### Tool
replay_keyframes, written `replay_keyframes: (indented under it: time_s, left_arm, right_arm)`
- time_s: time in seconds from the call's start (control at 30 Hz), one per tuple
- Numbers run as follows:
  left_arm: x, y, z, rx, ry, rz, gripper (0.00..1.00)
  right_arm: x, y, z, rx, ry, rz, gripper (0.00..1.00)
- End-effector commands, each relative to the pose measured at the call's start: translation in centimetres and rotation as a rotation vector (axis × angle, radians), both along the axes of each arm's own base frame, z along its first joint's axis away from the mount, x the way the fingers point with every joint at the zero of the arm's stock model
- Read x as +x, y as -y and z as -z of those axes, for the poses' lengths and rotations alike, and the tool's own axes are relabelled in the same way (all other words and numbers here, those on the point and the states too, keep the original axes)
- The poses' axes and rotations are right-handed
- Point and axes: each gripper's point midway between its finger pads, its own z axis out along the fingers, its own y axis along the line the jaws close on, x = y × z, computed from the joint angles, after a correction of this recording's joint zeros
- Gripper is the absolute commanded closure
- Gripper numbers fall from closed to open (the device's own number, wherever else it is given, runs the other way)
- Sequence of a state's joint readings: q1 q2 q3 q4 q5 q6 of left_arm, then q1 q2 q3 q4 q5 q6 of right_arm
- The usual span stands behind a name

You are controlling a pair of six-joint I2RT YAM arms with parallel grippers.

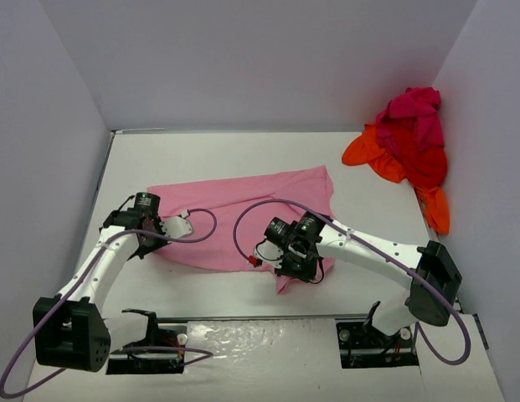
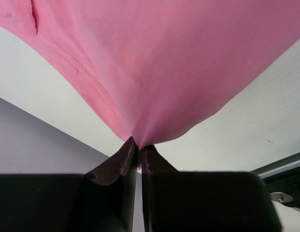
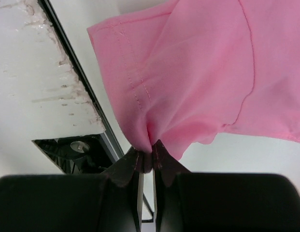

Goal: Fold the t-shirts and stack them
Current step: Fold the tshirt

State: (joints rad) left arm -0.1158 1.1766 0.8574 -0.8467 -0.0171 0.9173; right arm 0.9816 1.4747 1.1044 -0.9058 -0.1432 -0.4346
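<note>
A light pink t-shirt (image 1: 243, 209) lies spread across the middle of the white table. My left gripper (image 1: 151, 249) is shut on its left edge; in the left wrist view the pink cloth (image 2: 154, 72) fans out from the pinched tips of that gripper (image 2: 138, 145). My right gripper (image 1: 286, 270) is shut on the shirt's near right part, where a hemmed fold (image 3: 188, 87) bunches into the closed tips (image 3: 150, 153). A heap of orange, red and magenta t-shirts (image 1: 410, 146) sits at the far right corner.
Grey walls close the table on the left, back and right. The table's near edge (image 1: 260, 318) with a dark slot (image 3: 72, 150) runs just below the right gripper. Purple cables (image 1: 243, 222) loop over the pink shirt.
</note>
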Motion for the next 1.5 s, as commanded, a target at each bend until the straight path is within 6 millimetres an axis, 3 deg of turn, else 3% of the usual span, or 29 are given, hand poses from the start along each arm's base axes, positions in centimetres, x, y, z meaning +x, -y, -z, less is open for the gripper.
replay_keyframes:
  time_s: [0.0,0.13,0.27,0.37,0.57,0.7,0.87,1.1,1.27,1.47]
  left_arm:
    - [-0.9,-0.4,-1.9,0.021,0.016,0.023,1.0]
    - [-0.6,-0.4,-2.5,0.009,0.036,0.022,1.0]
    - [1.5,-0.6,-3.8,-0.03,0.082,-0.011,1.0]
    - [3.7,-0.5,-4.7,-0.097,0.117,-0.042,1.0]
    - [7.5,-1.5,-4.7,-0.136,0.133,-0.101,1.0]
    - [10.4,-1.5,-3.8,-0.152,0.139,-0.123,1.0]
    - [13.6,-1.3,-2.0,-0.175,0.091,-0.149,1.0]
    - [17.9,-1.8,-0.6,-0.186,0.09,-0.175,1.0]
    - [19.5,-2.3,0.8,-0.194,0.054,-0.192,1.0]
    - [20.3,-3.4,1.8,-0.201,0.033,-0.203,1.0]
  right_arm:
    - [-0.6,0.7,-3.1,0.038,-0.011,-0.002,1.0]
    - [2.5,1.3,-5.3,0.015,0.135,0.004,1.0]
    - [6.9,1.6,-8.1,0.032,0.232,0.047,1.0]
    - [10.2,2.6,-9.1,0.001,0.325,0.059,1.0]
    - [15.9,3.9,-10.6,0.007,0.401,0.135,1.0]
    - [18.7,4.0,-9.5,-0.015,0.417,0.151,1.0]
    - [22.4,2.7,-5.9,-0.07,0.386,0.149,1.0]
    - [29.0,3.0,-5.3,-0.102,0.434,0.209,1.0]
    - [31.1,3.2,-3.1,-0.13,0.411,0.225,1.0]
    - [32.5,3.9,-2.3,-0.137,0.411,0.246,1.0]
